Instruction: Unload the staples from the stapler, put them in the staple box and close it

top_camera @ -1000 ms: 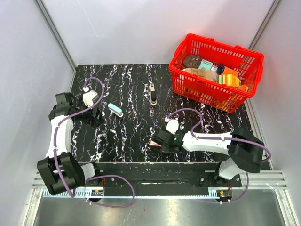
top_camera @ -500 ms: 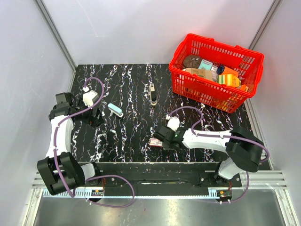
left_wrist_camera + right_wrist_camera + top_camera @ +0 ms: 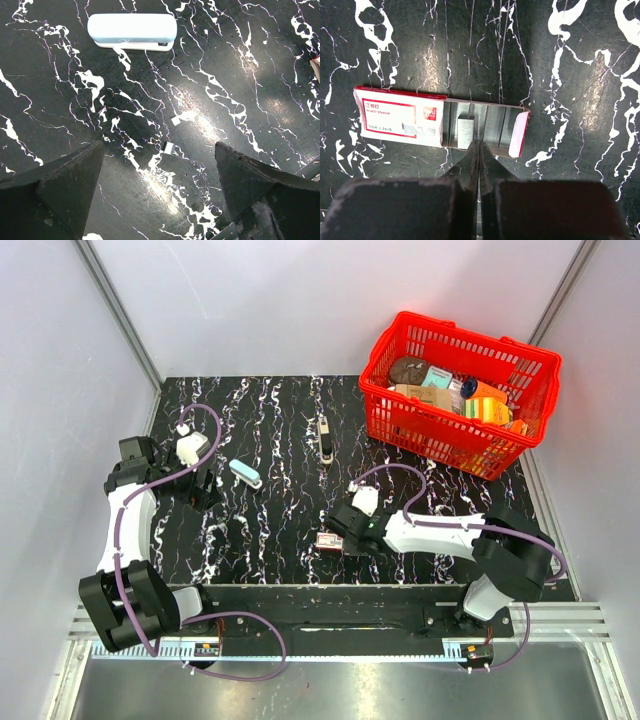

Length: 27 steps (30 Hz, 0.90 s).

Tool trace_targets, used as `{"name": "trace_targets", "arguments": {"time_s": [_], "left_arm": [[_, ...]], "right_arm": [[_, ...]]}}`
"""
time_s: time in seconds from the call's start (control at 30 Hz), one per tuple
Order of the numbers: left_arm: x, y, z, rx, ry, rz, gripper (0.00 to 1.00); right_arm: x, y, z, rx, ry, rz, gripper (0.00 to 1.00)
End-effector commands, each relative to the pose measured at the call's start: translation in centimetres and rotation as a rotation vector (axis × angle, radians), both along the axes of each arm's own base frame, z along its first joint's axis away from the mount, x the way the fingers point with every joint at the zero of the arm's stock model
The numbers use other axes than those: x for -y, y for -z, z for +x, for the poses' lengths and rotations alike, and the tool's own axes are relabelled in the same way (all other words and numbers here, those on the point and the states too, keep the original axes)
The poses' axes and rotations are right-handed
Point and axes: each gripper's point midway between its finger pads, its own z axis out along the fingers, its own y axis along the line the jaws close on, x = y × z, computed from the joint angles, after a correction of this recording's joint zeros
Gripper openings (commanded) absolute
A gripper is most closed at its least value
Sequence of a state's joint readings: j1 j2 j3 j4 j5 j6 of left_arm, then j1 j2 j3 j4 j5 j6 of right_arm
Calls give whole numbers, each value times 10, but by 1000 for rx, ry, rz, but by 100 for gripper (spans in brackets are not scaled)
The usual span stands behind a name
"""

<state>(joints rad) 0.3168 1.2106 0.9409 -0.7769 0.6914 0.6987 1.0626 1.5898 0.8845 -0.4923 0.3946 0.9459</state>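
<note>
Stapler [image 3: 245,474] lies shut at 9 o'clock on the black marbled surface [image 3: 280,410], light blue with a whitish lower edge, at 12 o'clock from the spread left pincer [image 3: 160,190]. Right pincer [image 3: 479,145], tips pressed together and empty, still at the staple box [image 3: 400,117]. A loose strip [image 3: 465,131] sits in its tray, so unloading looks basically done.

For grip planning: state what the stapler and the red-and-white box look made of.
The stapler: smooth light-blue plastic by its look, soft sheen, rounded moulded edges. The box: printed cardboard, probably; matte, folded flap at its open end. Inside, staple strips: grey metal, finely ribbed.
</note>
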Motion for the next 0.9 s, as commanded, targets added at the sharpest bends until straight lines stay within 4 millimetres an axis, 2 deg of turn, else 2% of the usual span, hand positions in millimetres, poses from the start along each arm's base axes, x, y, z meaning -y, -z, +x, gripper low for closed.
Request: {"name": "trace_targets", "arguments": {"time_s": [0.0, 0.13, 0.33, 0.47, 0.6, 0.7, 0.87], "left_arm": [[-2, -12, 9, 48, 14, 15, 97], [-1, -12, 9, 51, 18, 12, 97], [-7, 5, 4, 27, 28, 60, 98], [-18, 18, -1, -11, -16, 114, 98], [-18, 41, -10, -99, -117, 123, 96], [-6, 61, -22, -140, -85, 178, 96], [2, 87, -24, -197, -90, 243, 95]], "right_arm": [[-15, -15, 12, 27, -3, 53, 0], [-13, -28, 16, 54, 3, 52, 0], [-20, -71, 29, 136, -5, 110, 0], [-22, -90, 43, 182, -8, 136, 9], [-24, -98, 55, 223, -21, 151, 21], [-24, -99, 63, 236, -26, 160, 23], [-18, -98, 72, 258, -29, 157, 24]]}}
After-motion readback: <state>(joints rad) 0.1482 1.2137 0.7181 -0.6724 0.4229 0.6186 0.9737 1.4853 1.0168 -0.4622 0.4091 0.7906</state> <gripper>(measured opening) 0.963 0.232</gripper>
